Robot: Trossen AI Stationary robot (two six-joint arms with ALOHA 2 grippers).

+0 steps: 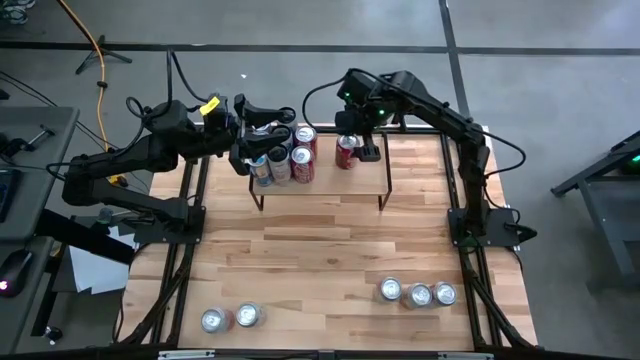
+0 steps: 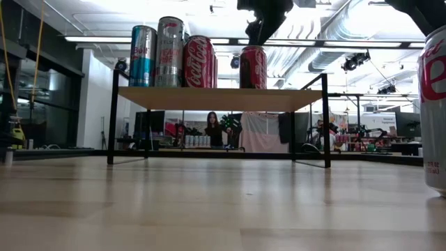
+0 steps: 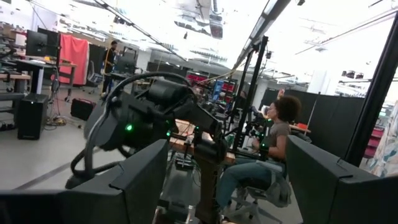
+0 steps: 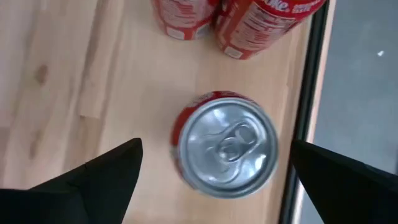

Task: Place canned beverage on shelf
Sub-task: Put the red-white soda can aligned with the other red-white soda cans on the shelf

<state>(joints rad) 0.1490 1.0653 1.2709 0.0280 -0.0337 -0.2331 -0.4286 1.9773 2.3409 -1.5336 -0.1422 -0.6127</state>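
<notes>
Near edge of tabletop (image 1: 330, 250): three cans (image 1: 417, 294) upright in a row on the right, two cans (image 1: 230, 318) on the left. Farther back, the shelf (image 1: 322, 178) carries a cluster of about six cans (image 1: 288, 158) at its left end and one red can (image 1: 347, 151) upright beside them. Right claw (image 1: 362, 135) hangs directly over the red can, fingers spread wide, not touching it. Left claw (image 1: 268, 122) sits over the cluster, partly open, holding nothing.
</notes>
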